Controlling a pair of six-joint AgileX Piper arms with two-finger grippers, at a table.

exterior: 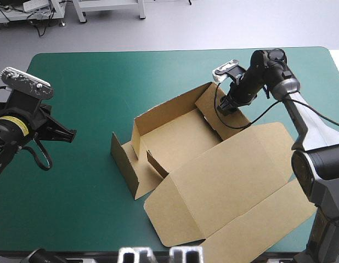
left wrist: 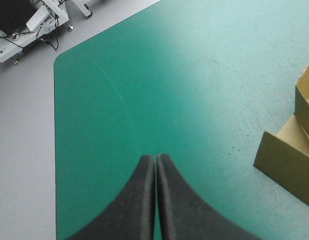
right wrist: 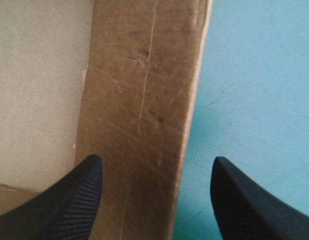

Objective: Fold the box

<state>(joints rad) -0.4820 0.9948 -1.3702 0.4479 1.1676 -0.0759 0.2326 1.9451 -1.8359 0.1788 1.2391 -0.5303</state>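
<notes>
The box (exterior: 178,137) lies right of the middle of the desk (exterior: 87,82), a half-made tray of brown board. Its broad lid panel (exterior: 230,186) lies flat toward the near right corner.

The right tool (exterior: 228,106) is released, its black fingers standing apart, and it hangs over the tray's far right wall (exterior: 207,100). In the right wrist view that wall lies between the fingers. Its long axis runs straight ahead along the tool, with one finger above the tray's inside and the other above bare teal-green cover outside. I cannot tell whether either finger touches the board.

The left tool (exterior: 71,133) is clenched on nothing. It hovers near the desk's left edge, well apart from the box, whose left end wall (exterior: 121,159) lies off to its right.

The right arm is much the nearer. The next move probably depends on its straddle of the wall: closing would pinch it, and pushing left would tip it inward.
</notes>
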